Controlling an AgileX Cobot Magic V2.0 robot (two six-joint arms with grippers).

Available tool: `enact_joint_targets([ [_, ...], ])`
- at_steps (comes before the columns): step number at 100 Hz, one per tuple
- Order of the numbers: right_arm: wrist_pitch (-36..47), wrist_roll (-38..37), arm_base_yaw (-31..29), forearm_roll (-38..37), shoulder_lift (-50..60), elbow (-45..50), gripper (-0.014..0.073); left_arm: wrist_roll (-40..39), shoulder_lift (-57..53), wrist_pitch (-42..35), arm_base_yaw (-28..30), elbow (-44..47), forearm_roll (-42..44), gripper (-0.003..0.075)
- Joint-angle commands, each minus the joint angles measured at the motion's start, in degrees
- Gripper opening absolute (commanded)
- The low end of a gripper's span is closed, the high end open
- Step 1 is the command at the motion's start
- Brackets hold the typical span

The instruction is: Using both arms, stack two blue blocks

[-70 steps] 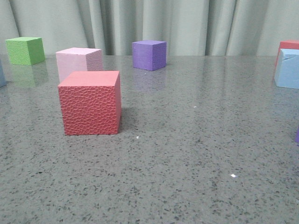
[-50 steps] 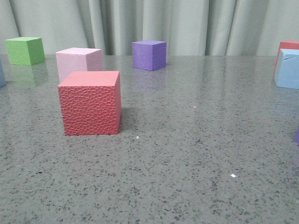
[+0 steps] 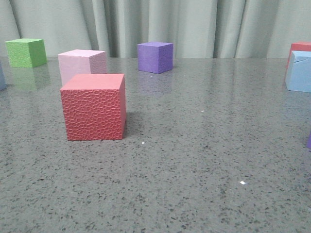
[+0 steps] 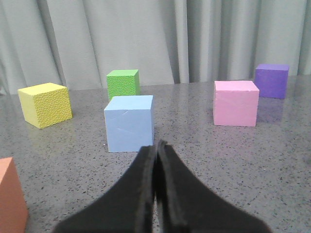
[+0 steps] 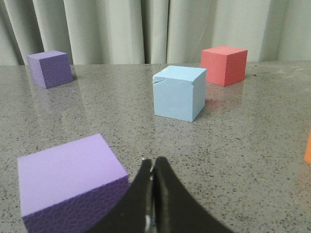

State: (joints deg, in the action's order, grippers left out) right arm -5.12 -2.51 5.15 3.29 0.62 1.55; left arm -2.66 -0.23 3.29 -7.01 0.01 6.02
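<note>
While both arms sit low over the table (image 3: 194, 160), we log: left gripper (image 4: 156, 150) closed, empty, facing one blue block (image 4: 129, 123); right gripper (image 5: 152, 167) closed, empty, facing the cracked blue block (image 5: 179, 92) near the table's right edge.

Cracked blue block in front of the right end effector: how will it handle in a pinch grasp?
The blue block looks like foam, so probably light and slightly squashy. Flat faces and square base: unlikely to roll or tip. The crack near its top edge might open under hard squeezing.
</note>
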Motion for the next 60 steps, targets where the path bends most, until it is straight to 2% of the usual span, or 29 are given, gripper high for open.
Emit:
enact_joint_targets([
  [1,5.12,0.38,-0.35,-0.08,1.51,-0.96,-0.0067,-0.62,-1.84,-4.89,-0.34,2.31,-0.10,-0.0019],
  [27,5.12,0.38,-0.35,-0.08,1.51,-1.03,-0.0067,-0.62,-1.84,-5.75,-0.34,2.31,-0.10,-0.0019],
  [47,9.60,0.38,-0.35,-0.08,1.51,-1.09,-0.0067,-0.62,-1.84,-7.27,-0.34,1.93,-0.10,-0.0019],
  [60,8.05,0.38,-0.35,-0.08,1.46,-2.87,-0.0067,-0.62,-1.74,-6.53,-0.34,0.17,-1.86,-0.0019],
])
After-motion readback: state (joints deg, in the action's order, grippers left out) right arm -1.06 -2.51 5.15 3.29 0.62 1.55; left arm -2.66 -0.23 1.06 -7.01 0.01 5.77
